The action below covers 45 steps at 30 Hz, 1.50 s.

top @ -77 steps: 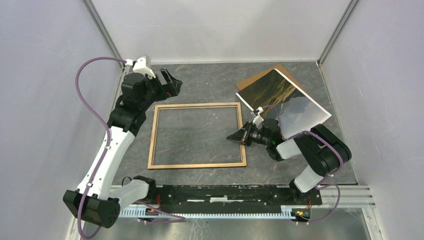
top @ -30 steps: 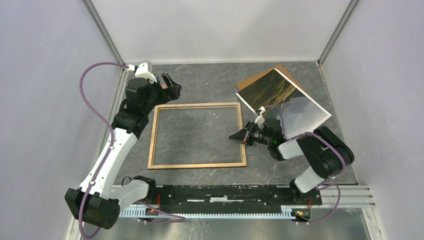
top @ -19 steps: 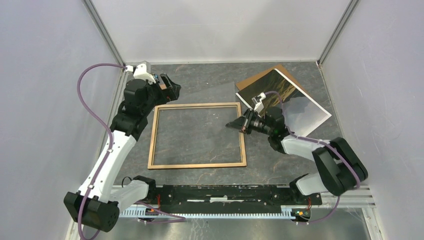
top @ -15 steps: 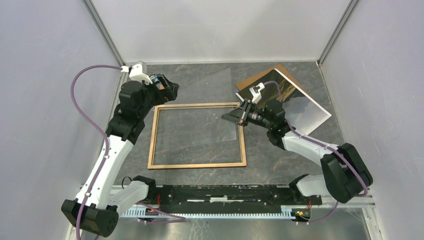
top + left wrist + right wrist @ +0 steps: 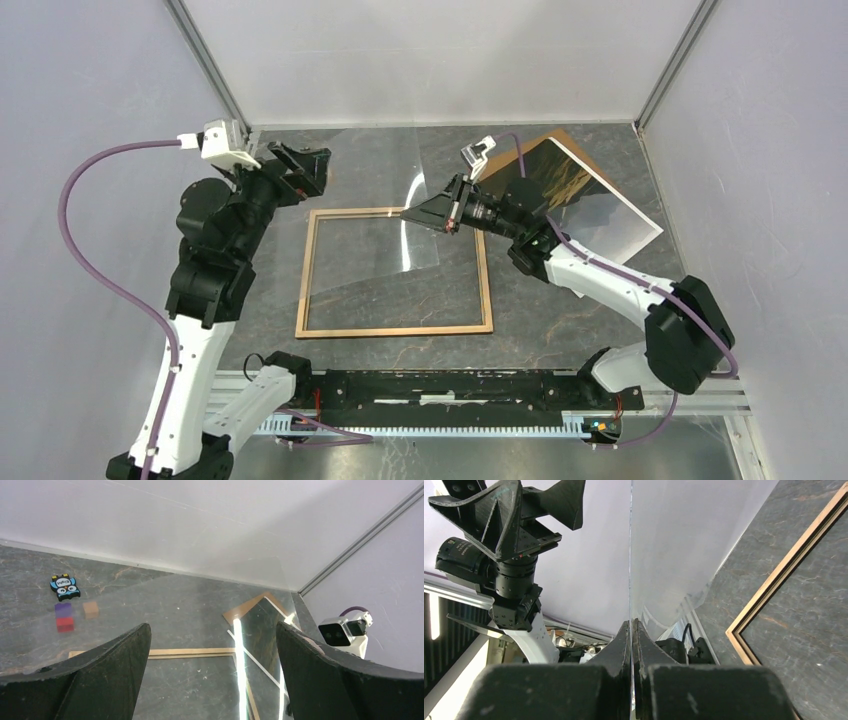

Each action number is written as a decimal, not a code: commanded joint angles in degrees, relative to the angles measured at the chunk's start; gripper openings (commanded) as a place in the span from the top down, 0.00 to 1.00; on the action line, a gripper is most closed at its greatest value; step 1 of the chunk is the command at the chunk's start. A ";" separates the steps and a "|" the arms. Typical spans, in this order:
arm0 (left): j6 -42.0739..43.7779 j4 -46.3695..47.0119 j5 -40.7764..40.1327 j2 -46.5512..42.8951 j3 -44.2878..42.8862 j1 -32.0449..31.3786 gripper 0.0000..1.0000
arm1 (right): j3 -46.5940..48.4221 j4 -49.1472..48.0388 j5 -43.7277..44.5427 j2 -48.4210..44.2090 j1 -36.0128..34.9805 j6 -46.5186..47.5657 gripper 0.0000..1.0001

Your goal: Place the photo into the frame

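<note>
The frame (image 5: pixel 395 328) lies back up on the table, light wood rails, with no pane in it. It also shows in the left wrist view (image 5: pixel 150 653). My right gripper (image 5: pixel 405 214) is shut on the edge of a clear pane (image 5: pixel 425 190) and holds it tilted above the middle of the frame's far rail. In the right wrist view the gripper (image 5: pixel 630 630) pinches the pane (image 5: pixel 674 540) edge-on. The photo (image 5: pixel 575 195) lies picture up at the back right, also seen in the left wrist view (image 5: pixel 265 630). My left gripper (image 5: pixel 300 165) is open and empty, raised near the frame's far left corner.
A brown cardboard board (image 5: pixel 505 158) lies under the photo at the back right. White walls enclose the table on three sides. Small coloured blocks (image 5: pixel 63 617) and a blue tag (image 5: pixel 65 587) show in the left wrist view only.
My right gripper has risen and moved back and left, lifting the clear pane off the frame. My left arm has lifted and drawn back to the left, gripper still open.
</note>
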<state>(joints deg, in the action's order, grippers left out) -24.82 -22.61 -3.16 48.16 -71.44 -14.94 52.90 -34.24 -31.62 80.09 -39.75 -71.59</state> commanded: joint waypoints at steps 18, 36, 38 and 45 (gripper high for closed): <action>0.12 7.35 -1.35 2.24 7.15 -0.51 0.00 | -22.23 -21.28 8.94 11.68 1.85 -6.28 1.00; 1.88 8.68 -3.67 3.17 11.06 -0.69 0.00 | -30.54 -20.78 6.14 10.02 4.55 -1.91 1.00; 1.88 8.70 -3.71 3.47 11.06 -0.67 0.00 | -30.47 -21.08 5.50 10.26 4.56 -1.87 1.00; 1.88 8.75 -3.63 3.69 11.32 -0.58 0.00 | -31.69 -21.39 4.82 10.12 4.82 -0.93 1.00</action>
<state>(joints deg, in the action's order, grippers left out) -24.77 -16.51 -5.91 51.79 -60.34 -15.51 22.31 -51.96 -25.26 91.11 -35.42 -74.17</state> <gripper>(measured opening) 0.996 0.009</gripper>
